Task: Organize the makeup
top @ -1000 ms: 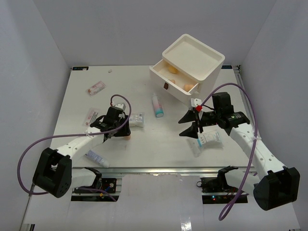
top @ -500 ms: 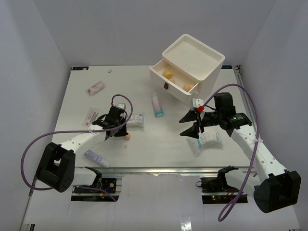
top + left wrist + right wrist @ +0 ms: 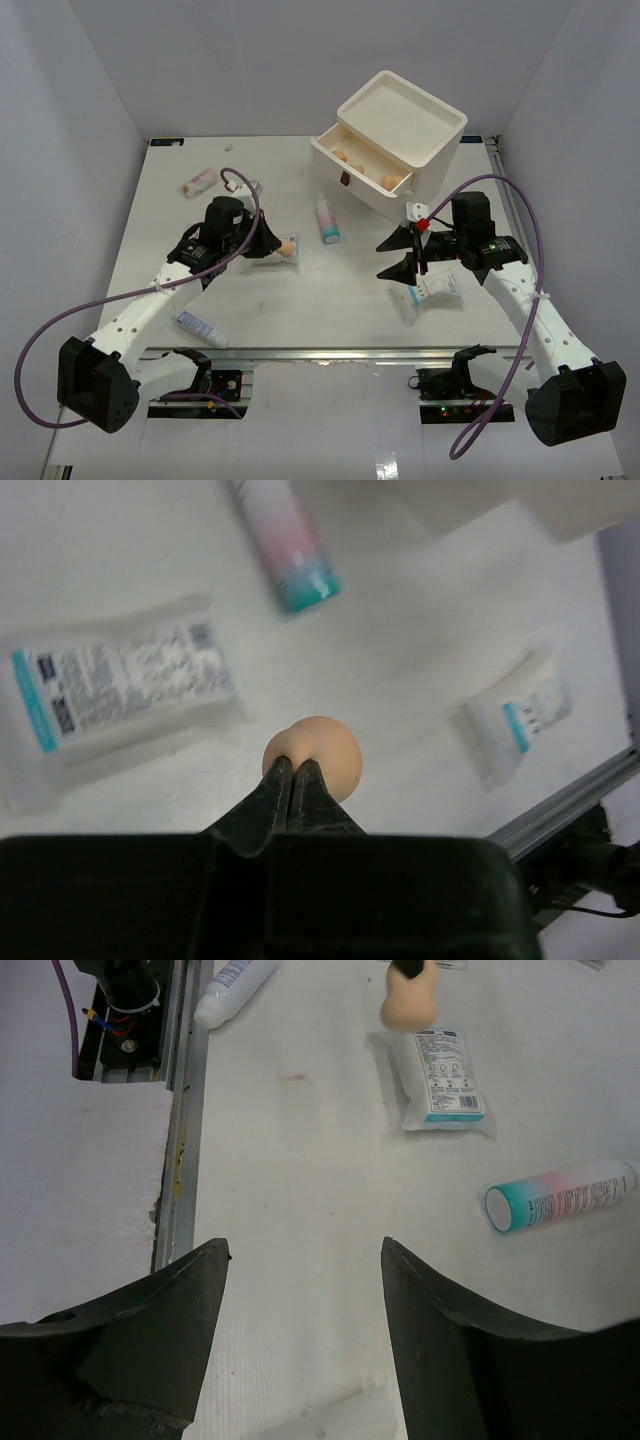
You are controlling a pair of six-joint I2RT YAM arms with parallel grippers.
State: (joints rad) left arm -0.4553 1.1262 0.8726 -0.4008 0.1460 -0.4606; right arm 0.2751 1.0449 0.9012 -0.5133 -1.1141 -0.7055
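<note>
My left gripper (image 3: pixel 277 246) is shut on a tan egg-shaped sponge (image 3: pixel 288 247) and holds it above a white packet with teal print (image 3: pixel 120 685). In the left wrist view the sponge (image 3: pixel 318 753) sticks out past the closed tips of the left gripper (image 3: pixel 293 771). The white bottle with teal cap (image 3: pixel 327 218) lies mid-table. My right gripper (image 3: pixel 402 256) is open and empty, above the table beside another white packet (image 3: pixel 437 289). In the right wrist view the right gripper (image 3: pixel 305 1255) has wide-apart jaws. More sponges (image 3: pixel 392 181) lie in the open drawer.
The big white drawer box (image 3: pixel 402 118) stands at the back right with its top drawer (image 3: pixel 350 175) pulled out. A pinkish sachet (image 3: pixel 198 181) lies at the back left. A small tube (image 3: pixel 200 328) lies near the front edge, left.
My left gripper has lifted the sponge off the table and carried it back and to the right, over the packet. The right arm has shifted only slightly.
</note>
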